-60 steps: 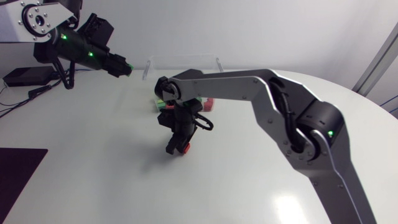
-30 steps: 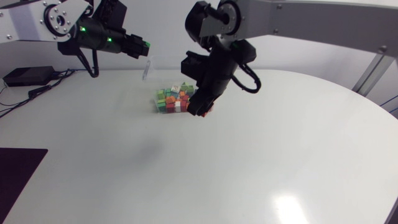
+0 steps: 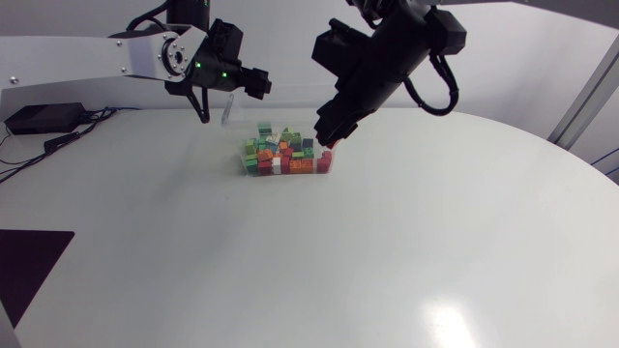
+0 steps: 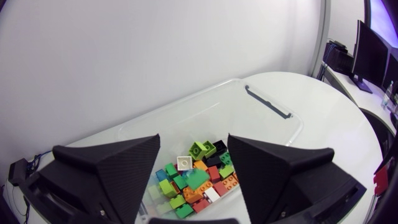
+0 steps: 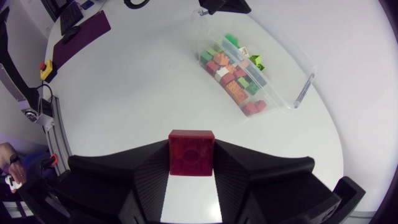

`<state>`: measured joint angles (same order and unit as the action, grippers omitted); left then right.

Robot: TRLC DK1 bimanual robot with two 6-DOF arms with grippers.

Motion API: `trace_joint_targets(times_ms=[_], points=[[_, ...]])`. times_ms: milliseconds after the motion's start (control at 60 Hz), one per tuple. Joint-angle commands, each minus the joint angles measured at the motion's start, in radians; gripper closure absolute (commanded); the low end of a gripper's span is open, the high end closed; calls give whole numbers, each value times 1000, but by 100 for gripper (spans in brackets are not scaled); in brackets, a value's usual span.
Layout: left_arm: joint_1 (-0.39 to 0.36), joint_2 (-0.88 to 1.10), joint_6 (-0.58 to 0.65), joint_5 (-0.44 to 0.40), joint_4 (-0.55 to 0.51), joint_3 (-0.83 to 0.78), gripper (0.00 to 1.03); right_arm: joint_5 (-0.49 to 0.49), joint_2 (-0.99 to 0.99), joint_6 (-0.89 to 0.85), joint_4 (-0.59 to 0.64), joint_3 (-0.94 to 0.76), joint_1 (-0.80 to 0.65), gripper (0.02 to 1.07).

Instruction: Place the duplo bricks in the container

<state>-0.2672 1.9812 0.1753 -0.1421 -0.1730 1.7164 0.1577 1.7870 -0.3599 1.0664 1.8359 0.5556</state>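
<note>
A clear plastic container (image 3: 230, 108) stands at the back middle of the table, with several duplo bricks (image 3: 280, 155) piled in it. My right gripper (image 3: 327, 137) hangs high over the table, short of the container's right end, shut on a red brick (image 5: 191, 152) that sits between its fingers. In the right wrist view the container (image 5: 303, 87) lies well ahead of the gripper (image 5: 191, 163). My left gripper (image 3: 257, 87) hovers above the container's back left. It is open with nothing between its fingers (image 4: 118, 168), and the bricks (image 4: 196, 177) show below it.
A dark mat (image 3: 29, 263) lies at the table's front left edge. A black box (image 3: 39, 118) with cables sits at the back left. Bare white tabletop (image 3: 387, 251) spreads in front of and to the right of the container.
My right arm lifted the red brick off the table and carried it up and back toward the container's right end. My left gripper moved right, from the back left to above the container.
</note>
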Motion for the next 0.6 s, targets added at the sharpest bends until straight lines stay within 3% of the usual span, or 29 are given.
trace_joint_targets(times_ms=[0, 200, 583], points=[[-15, 41, -31, 24, 12, 54, 5, 11, -21, 15, -16, -6, -17, 73], [-17, -36, -30, 33, -52, 9, 5, 32, 5, 52, -100, 74, -49, 73], [42, -394, 39, 35, -169, -288, 5, 57, 158, 125, -307, 197, -91, 73]])
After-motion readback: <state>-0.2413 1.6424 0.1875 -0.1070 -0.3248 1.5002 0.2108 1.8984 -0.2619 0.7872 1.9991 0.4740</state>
